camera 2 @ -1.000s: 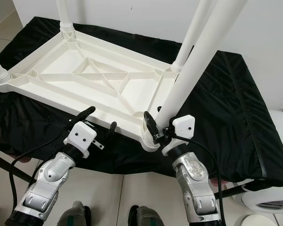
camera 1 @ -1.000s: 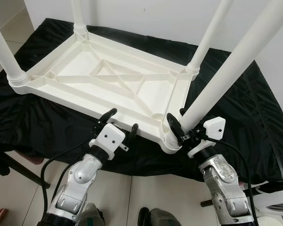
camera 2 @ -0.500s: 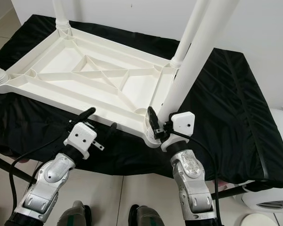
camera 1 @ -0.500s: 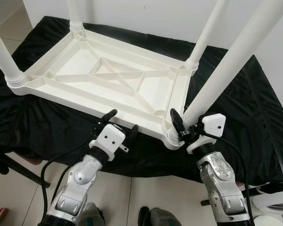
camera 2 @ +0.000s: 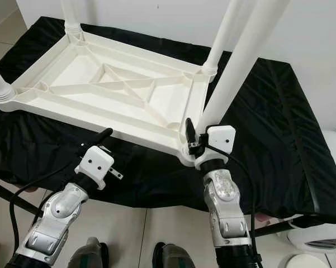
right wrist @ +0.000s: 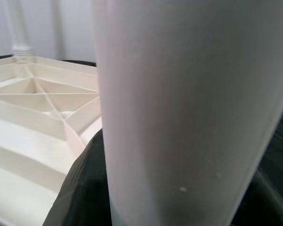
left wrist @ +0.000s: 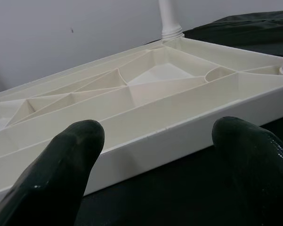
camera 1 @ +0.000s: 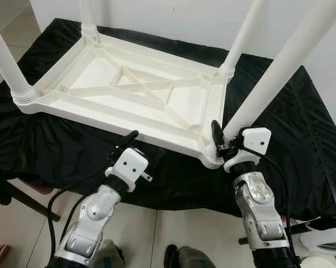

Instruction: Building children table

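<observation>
Table: I see the white plastic table (camera 1: 128,95) lying upside down on a black cloth (camera 1: 290,139), with its ribbed underside facing up.
Legs: four white legs stand up from the corners. The near right leg (camera 1: 279,72) sits in the corner closest to my right arm. The far right leg (camera 1: 243,33), the far left leg (camera 1: 88,14) and the near left leg (camera 1: 5,61) are in their sockets too.
Right gripper: my right gripper (camera 1: 223,139) is closed around the near right leg, low down, just above its socket. In the right wrist view the leg fills the space between the black fingers (right wrist: 84,188).
Left gripper: my left gripper (camera 1: 140,146) is spread wide and holds nothing. It sits just beside the near long edge of the table; one finger tip (left wrist: 66,160) looks close to the rim, but I cannot tell if it touches.
How it feels: I think the table is light, hard and hollow. The legs look smooth, so they may slip when turned.
Where to hold: I would grip a leg low, near the socket, so it does not wobble. The flat rim is a good place to steady the top.
Floor: pale tiles (camera 1: 140,234) lie under the cloth's edge.
</observation>
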### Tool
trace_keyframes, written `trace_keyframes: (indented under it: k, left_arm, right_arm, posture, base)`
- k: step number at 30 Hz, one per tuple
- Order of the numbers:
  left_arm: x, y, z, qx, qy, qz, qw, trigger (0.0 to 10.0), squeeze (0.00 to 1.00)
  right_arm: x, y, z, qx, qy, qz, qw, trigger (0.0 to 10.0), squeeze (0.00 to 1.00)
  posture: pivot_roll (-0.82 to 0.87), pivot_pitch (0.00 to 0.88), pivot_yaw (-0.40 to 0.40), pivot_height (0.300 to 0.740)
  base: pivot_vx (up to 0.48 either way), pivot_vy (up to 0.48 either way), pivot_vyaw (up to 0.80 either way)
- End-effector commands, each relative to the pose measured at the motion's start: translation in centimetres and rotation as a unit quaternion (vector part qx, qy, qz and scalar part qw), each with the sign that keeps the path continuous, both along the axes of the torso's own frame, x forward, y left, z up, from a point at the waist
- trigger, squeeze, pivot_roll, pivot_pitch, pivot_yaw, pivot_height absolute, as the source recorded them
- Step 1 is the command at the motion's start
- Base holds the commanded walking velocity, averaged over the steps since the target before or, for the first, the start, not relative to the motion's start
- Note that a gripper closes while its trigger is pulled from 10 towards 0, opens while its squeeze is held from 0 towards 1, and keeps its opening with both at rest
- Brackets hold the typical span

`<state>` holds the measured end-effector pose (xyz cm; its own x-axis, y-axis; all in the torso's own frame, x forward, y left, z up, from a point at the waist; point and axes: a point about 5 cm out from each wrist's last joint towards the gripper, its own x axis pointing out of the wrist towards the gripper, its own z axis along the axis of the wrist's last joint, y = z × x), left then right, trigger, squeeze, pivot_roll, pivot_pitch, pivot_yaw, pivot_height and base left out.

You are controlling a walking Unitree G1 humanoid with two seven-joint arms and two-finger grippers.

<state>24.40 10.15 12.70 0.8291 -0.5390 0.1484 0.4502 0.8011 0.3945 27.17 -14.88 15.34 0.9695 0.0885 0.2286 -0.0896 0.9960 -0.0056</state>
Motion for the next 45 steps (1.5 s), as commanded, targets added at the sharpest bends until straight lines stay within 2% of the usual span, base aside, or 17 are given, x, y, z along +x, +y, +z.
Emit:
trace_keyframes:
  k: [1,6,13,19,25,32,45]
  left_arm:
    - [-0.1,-0.2,0.0,0.005,0.002,-0.006,1.0,10.0,0.0]
    - [-0.1,-0.1,0.2,0.005,0.001,-0.006,1.0,10.0,0.0]
    - [-0.2,0.0,0.2,0.007,0.001,-0.005,1.0,10.0,0.0]
    - [-0.1,0.1,0.3,0.007,0.0,-0.004,1.0,10.0,0.0]
    - [0.0,0.0,0.3,0.007,0.0,-0.005,1.0,10.0,0.0]
    - [0.0,-0.1,0.3,0.005,0.001,-0.006,1.0,10.0,0.0]
    - [-0.1,-0.2,0.4,0.003,0.0,-0.003,1.0,10.0,0.0]
  right_arm:
    - [-0.1,-1.7,-2.8,-0.006,0.068,-0.046,0.997,10.0,0.0]
    - [0.5,-1.7,-3.1,0.011,0.075,-0.075,0.994,10.0,0.0]
    - [0.6,-1.6,-3.3,0.024,0.079,-0.074,0.994,10.0,0.0]
    - [0.8,-2.0,-3.6,0.078,0.096,-0.081,0.989,10.0,0.0]
    - [0.9,-2.4,-3.8,0.072,0.101,-0.087,0.989,10.0,0.0]
    - [1.4,-3.1,-3.4,0.028,0.106,-0.082,0.991,10.0,0.0]
    - [1.7,-3.2,-3.8,0.006,0.117,-0.074,0.99,10.0,0.0]
  posture:
    - [0.05,0.101,-0.089,0.74]
    - [0.06,0.108,-0.086,0.74]
    - [0.06,0.112,-0.082,0.74]
    - [0.06,0.11,-0.081,0.74]
    - [0.05,0.109,-0.08,0.74]
    - [0.05,0.111,-0.085,0.74]
    - [0.05,0.11,-0.089,0.74]
  base:
    - [0.0,0.0,0.0]
    - [0.0,0.0,0.0]
    - [0.0,0.0,0.0]
    - [0.0,0.0,0.0]
    - [0.0,0.0,0.0]
    - [0.0,0.0,0.0]
    - [0.0,0.0,0.0]
